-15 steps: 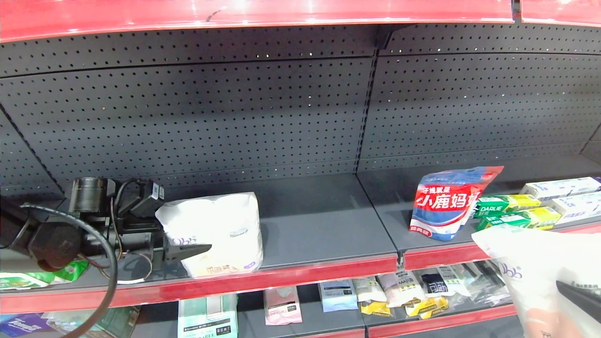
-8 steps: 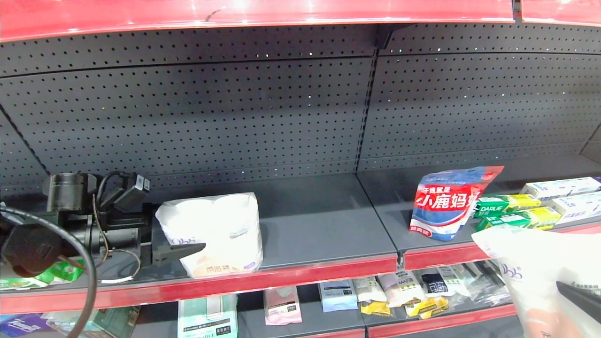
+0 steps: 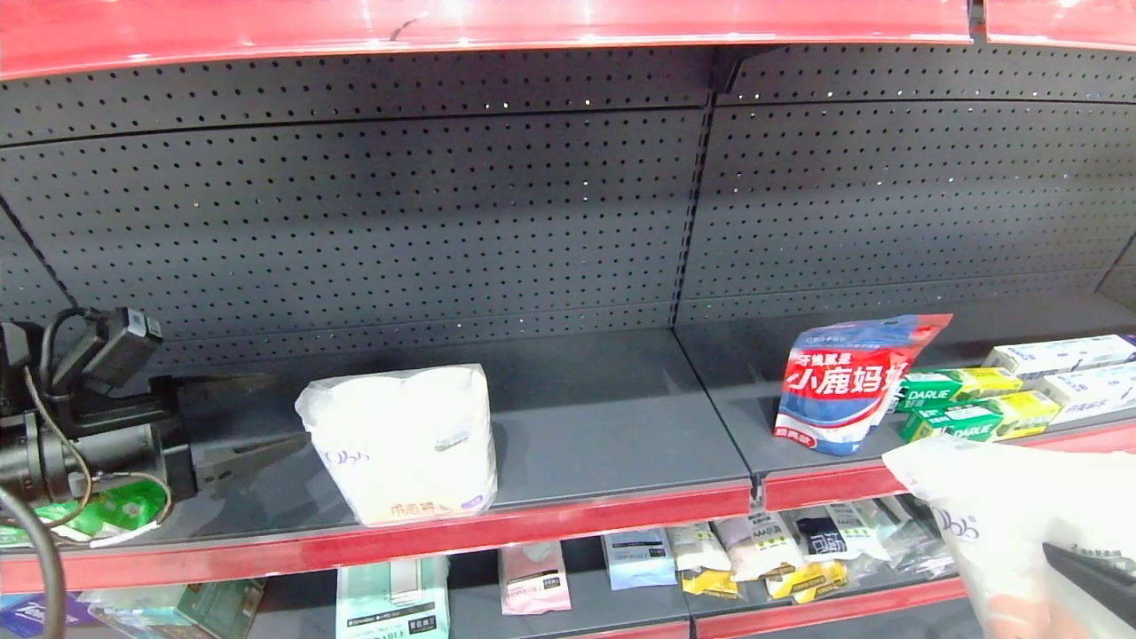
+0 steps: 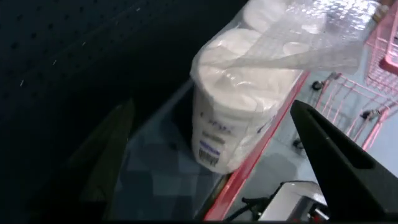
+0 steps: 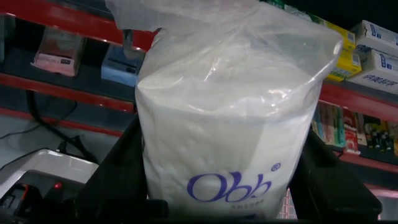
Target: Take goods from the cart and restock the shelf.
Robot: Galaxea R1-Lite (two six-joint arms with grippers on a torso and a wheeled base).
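Clearly the right jaws were clamped on an upright tissue-roll pack (image 3: 1003,524), long axis vertical, low in front of the shelf (image 3: 612,417). Its likely spot lay up and left, between the shelved pack (image 3: 404,441) and the pouch (image 3: 843,382). The left jaws gaped wide, holding nothing, just left of the shelved pack.

1. The shelf deck (image 3: 603,417) is smooth, matt dark grey metal; the back panel (image 3: 444,222) is perforated sheet metal with the same dull finish.
2. The red upper fascia (image 3: 532,22) is glossy and catches glints of light.
3. The standing roll pack (image 3: 404,444) is soft white paper under thin, crinkled clear plastic film.
4. The held roll pack (image 5: 224,124) has the same shiny, wrinkled film.
5. The pouch (image 3: 843,382) is glossy plastic.
6. The left end effector (image 3: 288,410) is matt black.
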